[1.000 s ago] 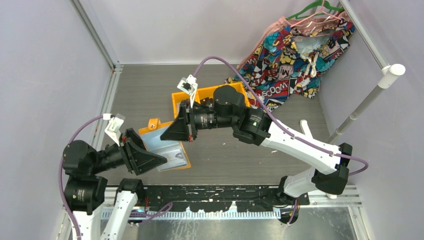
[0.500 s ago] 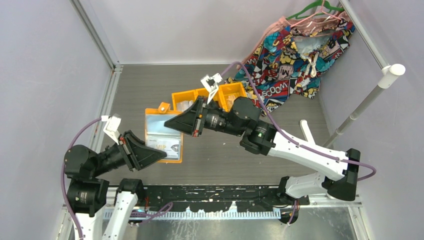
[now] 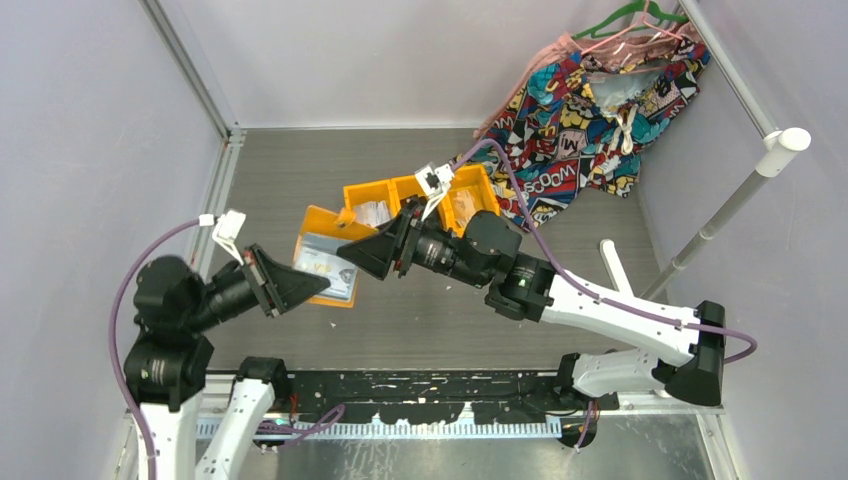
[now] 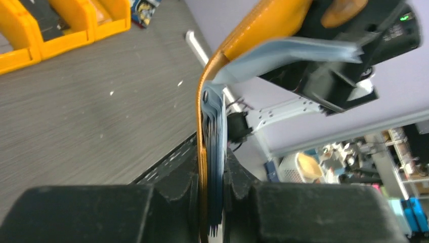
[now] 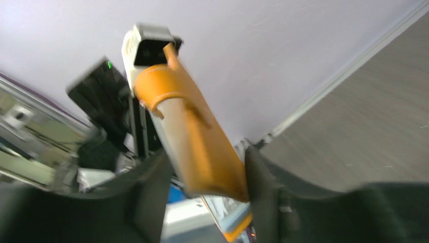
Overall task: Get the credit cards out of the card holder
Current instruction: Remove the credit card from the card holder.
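The card holder (image 3: 316, 220), credit cards (image 3: 322, 266) still pocketed, is being held above the surface (image 3: 300, 170) at nine o'clock. It is newly being clamped by the left fingers (image 4: 238, 177) while the right fingers (image 5: 260, 177) are being parted around it, likely being freed for pulling cards.

Matt grey grained table (image 3: 280, 170); glossy orange plastic bins (image 4: 76, 28); card holder (image 3: 318, 250) smooth orange cover, translucent plastic pockets.

The card holder (image 3: 320, 250) hangs above the table's middle between the left gripper (image 3: 324, 286) and the right gripper (image 3: 343, 250), and it closes that way. Behind it, the orange bin trays (image 3: 395, 184) and the colourful cloth (image 3: 590, 90) fill the far right. The grey table (image 3: 290, 170) gives free passage at the far left.
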Robot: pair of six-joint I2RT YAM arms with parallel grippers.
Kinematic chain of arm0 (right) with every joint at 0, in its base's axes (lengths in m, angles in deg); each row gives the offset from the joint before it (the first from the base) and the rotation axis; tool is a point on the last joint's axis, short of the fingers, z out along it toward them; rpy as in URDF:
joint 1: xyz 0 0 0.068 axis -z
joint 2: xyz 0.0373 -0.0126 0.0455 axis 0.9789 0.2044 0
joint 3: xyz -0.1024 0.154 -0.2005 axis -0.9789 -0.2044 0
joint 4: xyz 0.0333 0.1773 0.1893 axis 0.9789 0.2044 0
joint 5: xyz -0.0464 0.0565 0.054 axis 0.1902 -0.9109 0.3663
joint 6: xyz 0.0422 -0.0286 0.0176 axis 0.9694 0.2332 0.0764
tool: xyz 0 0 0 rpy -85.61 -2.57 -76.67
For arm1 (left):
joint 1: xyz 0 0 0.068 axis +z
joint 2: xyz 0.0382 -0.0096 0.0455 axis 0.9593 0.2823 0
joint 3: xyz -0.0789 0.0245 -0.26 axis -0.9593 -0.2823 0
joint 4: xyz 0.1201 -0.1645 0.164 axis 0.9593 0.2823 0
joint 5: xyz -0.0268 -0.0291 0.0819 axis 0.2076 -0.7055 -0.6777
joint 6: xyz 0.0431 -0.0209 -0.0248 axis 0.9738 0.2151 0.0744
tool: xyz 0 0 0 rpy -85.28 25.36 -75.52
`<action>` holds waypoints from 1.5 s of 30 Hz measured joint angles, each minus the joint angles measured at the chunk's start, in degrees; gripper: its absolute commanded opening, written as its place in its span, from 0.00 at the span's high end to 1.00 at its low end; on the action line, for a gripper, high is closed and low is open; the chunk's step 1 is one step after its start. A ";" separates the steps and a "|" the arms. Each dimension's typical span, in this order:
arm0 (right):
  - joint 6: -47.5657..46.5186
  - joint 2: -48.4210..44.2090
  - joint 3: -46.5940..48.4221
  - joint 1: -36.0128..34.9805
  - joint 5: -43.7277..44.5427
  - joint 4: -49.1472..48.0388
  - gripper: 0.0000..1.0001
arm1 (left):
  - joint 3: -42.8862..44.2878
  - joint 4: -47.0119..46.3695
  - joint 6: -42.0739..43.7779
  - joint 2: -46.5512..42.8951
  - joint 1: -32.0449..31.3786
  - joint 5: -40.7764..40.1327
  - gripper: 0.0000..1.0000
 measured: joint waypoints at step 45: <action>-14.82 8.00 -2.67 10.05 -1.84 7.76 0.01 | 34.21 46.82 68.30 46.07 -11.45 -48.04 1.00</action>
